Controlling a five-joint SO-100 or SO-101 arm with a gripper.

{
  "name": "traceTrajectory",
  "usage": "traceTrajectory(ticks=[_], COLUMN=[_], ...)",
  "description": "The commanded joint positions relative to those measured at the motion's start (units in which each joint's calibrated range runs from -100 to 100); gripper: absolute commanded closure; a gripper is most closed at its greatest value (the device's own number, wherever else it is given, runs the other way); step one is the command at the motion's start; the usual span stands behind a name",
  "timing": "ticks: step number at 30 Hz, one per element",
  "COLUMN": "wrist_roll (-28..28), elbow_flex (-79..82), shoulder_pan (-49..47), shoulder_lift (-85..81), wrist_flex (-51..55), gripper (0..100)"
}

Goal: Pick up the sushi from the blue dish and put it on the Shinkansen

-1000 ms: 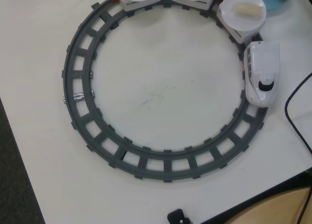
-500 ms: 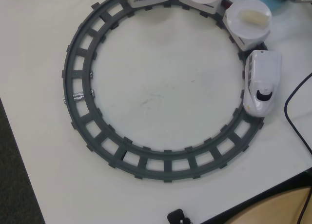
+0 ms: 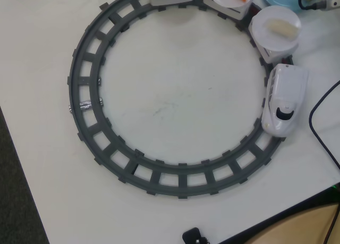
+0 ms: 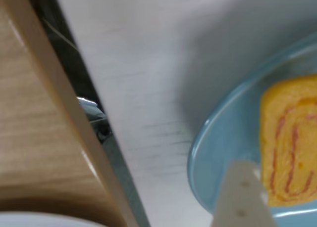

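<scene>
A: Pincer (image 4: 247, 197) state? In the wrist view only one pale finger shows, rising from the bottom edge beside the sushi (image 4: 290, 143); I cannot tell how far open it is or whether it grips anything.

B: Agreed. Going left to right there: wooden edge, pale bench (image 4: 148, 78), then the blue dish (image 4: 218, 153) with the yellow piece lying in it at far right.

A: What could go wrong?

B: That finger seems to touch the sushi's left side, so a closing move might shove it along the smooth dish.

A: And the Shinkansen (image 3: 285, 98)?

B: Overhead, it sits on the track (image 3: 85, 103) at right, and the plate (image 3: 276, 27) behind it already carries a cream piece (image 3: 280, 27), so a drop there could knock things off.
</scene>
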Motion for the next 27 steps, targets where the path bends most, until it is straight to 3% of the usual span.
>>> traceTrajectory(ticks=[1,27], wrist_roll=[1.11,3.26], elbow_flex=[-0.75,-6.23], shoulder_pan=[0.72,1.95], shoulder_lift=[0.73,6.74], wrist_flex=[-0.28,-4.05], gripper=[67,67])
